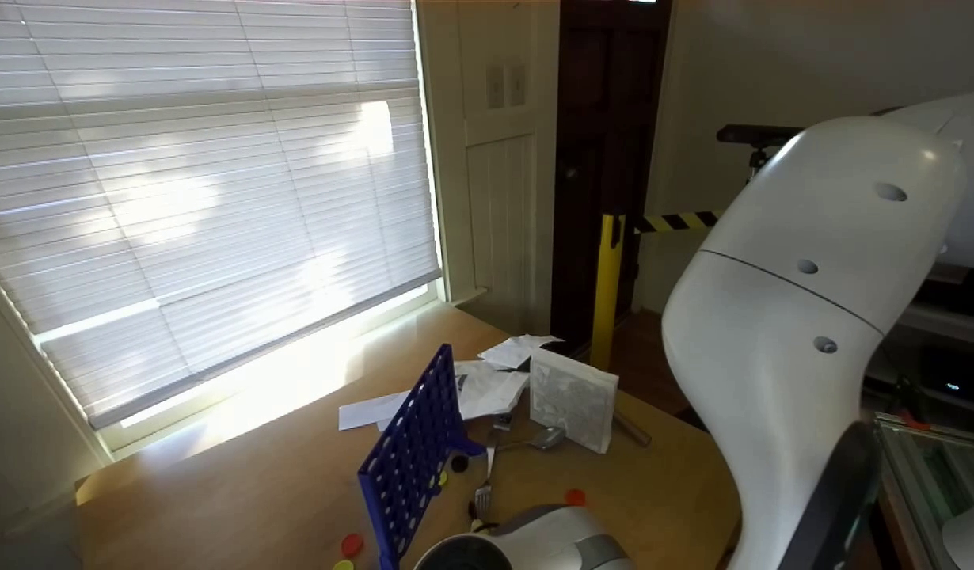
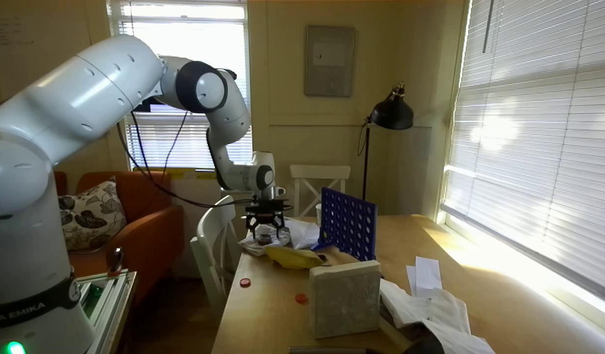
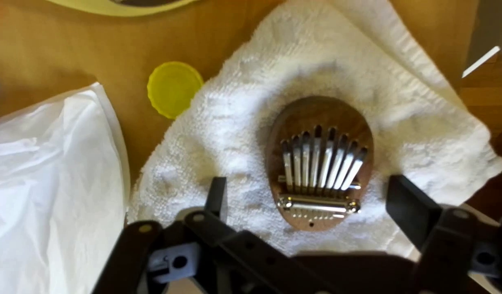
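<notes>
Brown oval kalimba (image 3: pixel 321 165), silver-tined, lying on a white towel (image 3: pixel 234 118), arm (image 2: pixel 108 76) arched high and bent down over the towel, claw (image 2: pixel 266 233) pointing downward, spread wide, gripping nothing.

Sunlight (image 2: pixel 452 250) is glowing through white window blinds (image 1: pixel 210 158) and is brightening the nearest edge of a wooden table (image 2: pixel 268 314). Against cream walls (image 2: pixel 285 73), a black lamp (image 2: pixel 392 113) on a tall pole is standing near the corner, while an orange upholstered seat (image 2: pixel 157 241) with a patterned cushion (image 2: pixel 93 216) is sitting below another window (image 2: pixel 184 37). A dark panelled door (image 1: pixel 594 158) is standing behind a yellow post (image 1: pixel 606 289).
</notes>
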Robot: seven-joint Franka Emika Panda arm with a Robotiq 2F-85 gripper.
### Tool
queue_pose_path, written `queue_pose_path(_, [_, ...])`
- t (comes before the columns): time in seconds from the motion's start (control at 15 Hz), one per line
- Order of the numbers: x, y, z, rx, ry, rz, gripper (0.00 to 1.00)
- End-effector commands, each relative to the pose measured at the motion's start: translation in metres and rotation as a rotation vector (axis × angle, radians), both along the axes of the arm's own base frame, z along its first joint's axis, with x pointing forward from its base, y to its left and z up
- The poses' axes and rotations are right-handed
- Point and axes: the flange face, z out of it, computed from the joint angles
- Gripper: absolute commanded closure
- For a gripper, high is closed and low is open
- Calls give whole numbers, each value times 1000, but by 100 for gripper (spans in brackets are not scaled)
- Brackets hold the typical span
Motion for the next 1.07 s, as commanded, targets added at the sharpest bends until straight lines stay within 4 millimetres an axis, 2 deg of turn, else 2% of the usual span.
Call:
queue_pose_path(0.0, [1,-2,-4,4,14,-51,0])
queue_pose_path(0.13, [0,-4,-5,6,17,-60,0])
queue_pose_path(0.2, [0,-4,-5,6,18,-66,6])
queue_pose_path(0.27, [-1,-4,-5,7,19,-70,28])
queue_pose_path(0.4, [-1,-4,-5,8,21,-76,32])
queue_pose_path(0.73, [-2,-3,-5,8,28,-86,68])
queue_pose_path(1.0, [-1,-2,-3,5,36,-82,68])
